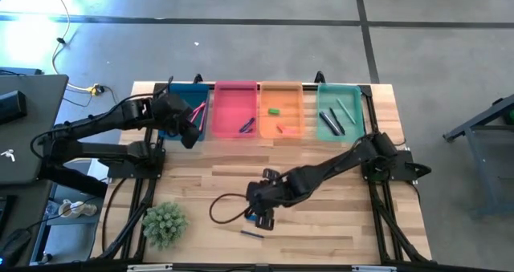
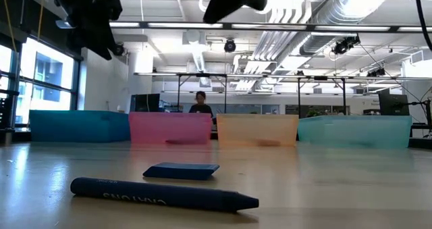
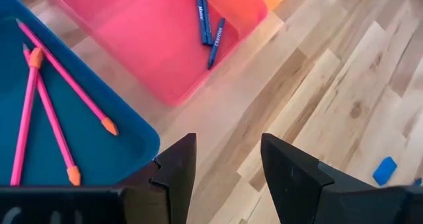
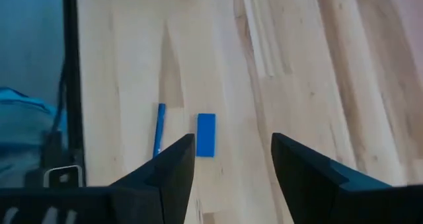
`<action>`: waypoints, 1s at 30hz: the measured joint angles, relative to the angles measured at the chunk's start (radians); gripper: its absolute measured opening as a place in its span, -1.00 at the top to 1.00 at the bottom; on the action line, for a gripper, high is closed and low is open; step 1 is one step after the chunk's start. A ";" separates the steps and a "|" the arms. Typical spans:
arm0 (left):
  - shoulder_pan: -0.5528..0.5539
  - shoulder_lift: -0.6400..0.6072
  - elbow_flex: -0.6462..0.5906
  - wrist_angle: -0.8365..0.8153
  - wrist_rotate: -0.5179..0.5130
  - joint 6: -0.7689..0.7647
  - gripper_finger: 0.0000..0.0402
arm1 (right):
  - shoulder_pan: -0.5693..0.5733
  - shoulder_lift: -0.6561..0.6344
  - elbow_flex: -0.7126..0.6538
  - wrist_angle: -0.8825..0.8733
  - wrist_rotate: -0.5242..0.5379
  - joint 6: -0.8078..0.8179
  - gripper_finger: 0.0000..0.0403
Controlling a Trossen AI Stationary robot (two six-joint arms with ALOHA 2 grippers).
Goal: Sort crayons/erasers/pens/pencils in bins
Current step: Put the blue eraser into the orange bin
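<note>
A blue eraser [image 4: 205,135] lies flat on the wood beside a dark blue crayon [image 4: 159,138]; the low view shows the eraser [image 2: 181,170] behind the crayon [image 2: 162,194]. My right gripper [image 4: 232,151] hovers open above them, near the table's front [image 1: 261,214]. My left gripper [image 3: 228,151] is open above bare wood by the blue bin's [image 1: 186,103] near corner [image 1: 190,134]. The blue bin holds pink pencils [image 3: 63,78], the pink bin [image 1: 234,107] blue crayons [image 3: 208,26]. The orange bin [image 1: 281,95] holds a green eraser [image 1: 274,110] and a pink-red eraser [image 1: 281,129]. The teal bin [image 1: 340,91] holds pens [image 1: 331,121].
A green spiky plant [image 1: 165,222] stands at the table's near left corner. A dark cable loop [image 1: 221,209] sticks out in the air to the left of my right gripper. The four bins line the far edge. A person [image 2: 200,102] shows in the room behind the bins.
</note>
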 joint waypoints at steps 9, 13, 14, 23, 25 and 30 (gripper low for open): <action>-0.025 0.000 0.000 0.000 -0.006 0.000 0.22 | 0.041 0.123 0.000 0.041 0.010 -0.004 0.04; -0.027 0.000 0.000 0.000 -0.006 0.000 0.22 | 0.053 0.167 0.000 0.050 0.011 -0.020 0.04; -0.027 0.000 0.000 0.000 -0.006 0.000 0.22 | 0.056 0.177 0.000 0.055 0.015 -0.028 0.04; -0.027 0.000 0.000 0.000 -0.006 0.000 0.22 | 0.066 0.243 0.000 0.125 0.030 -0.027 0.04; -0.027 0.000 0.000 0.000 -0.006 0.000 0.22 | 0.066 0.252 0.000 0.150 0.025 -0.027 0.04; -0.027 0.000 0.000 -0.003 -0.006 0.001 0.22 | 0.066 0.287 0.000 0.151 0.022 -0.027 0.04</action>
